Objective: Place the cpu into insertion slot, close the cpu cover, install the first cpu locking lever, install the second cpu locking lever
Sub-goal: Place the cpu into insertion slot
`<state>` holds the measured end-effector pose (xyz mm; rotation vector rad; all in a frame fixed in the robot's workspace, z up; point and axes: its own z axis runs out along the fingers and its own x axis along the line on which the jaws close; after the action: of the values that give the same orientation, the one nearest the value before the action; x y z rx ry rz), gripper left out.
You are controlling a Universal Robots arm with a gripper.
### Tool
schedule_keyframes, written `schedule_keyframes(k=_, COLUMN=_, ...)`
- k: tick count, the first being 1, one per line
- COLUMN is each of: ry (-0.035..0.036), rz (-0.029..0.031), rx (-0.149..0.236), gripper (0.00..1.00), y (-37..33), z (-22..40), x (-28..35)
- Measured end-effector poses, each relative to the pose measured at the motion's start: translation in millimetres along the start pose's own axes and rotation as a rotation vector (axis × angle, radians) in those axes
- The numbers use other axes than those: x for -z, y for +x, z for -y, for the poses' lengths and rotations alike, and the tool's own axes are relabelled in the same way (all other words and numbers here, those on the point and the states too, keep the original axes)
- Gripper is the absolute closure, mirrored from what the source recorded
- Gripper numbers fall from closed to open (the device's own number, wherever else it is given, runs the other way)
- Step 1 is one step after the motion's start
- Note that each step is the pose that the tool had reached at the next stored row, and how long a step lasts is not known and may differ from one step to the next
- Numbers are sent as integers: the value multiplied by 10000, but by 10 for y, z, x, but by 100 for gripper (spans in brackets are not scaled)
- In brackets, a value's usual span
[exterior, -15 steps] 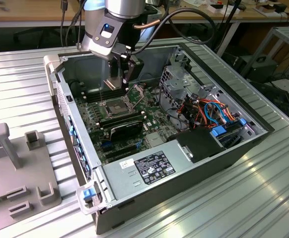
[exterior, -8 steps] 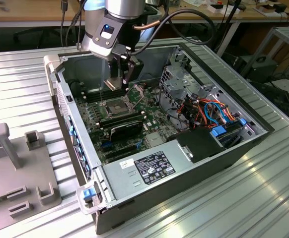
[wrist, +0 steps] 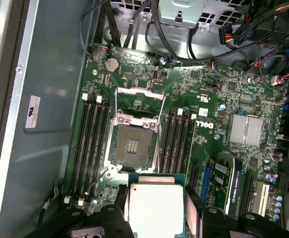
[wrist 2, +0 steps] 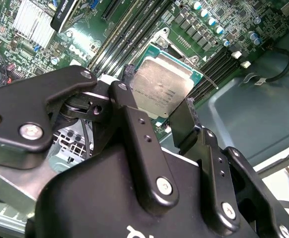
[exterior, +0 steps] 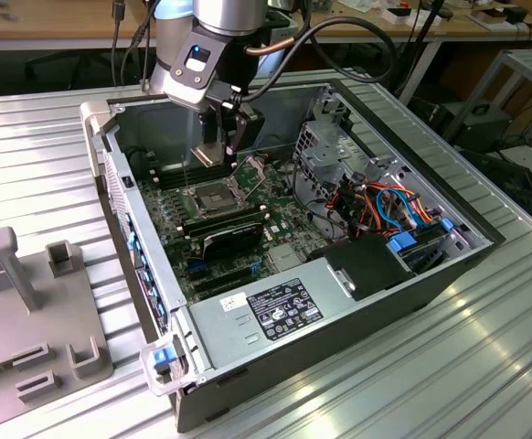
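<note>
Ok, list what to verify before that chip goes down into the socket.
1. cpu clamped in the gripper: ok.
2. insertion slot empty, contacts bare: ok.
3. cpu cover raised clear of the slot: ok.
4. cpu squared directly over the slot: not yet.
5. cpu corner marking matched to the slot: cannot tell.

The end effector (exterior: 222, 151) holds the cpu (exterior: 205, 154) above the insertion slot (exterior: 218, 195) inside the computer case (exterior: 147, 151).
</note>
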<state>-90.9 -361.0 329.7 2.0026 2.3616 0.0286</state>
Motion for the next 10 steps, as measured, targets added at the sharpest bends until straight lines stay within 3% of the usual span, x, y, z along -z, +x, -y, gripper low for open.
schedule_keyframes(k=1, ry=-4, rz=-4, rx=-1, gripper=46, y=4, z=0, x=-4)
schedule_keyframes(k=3, ry=15, rz=22, rx=-734, gripper=46, y=6, z=-45, x=-186)
schedule_keyframes(k=10, ry=14, rz=22, rx=-735, gripper=46, y=42, z=-99, x=-222)
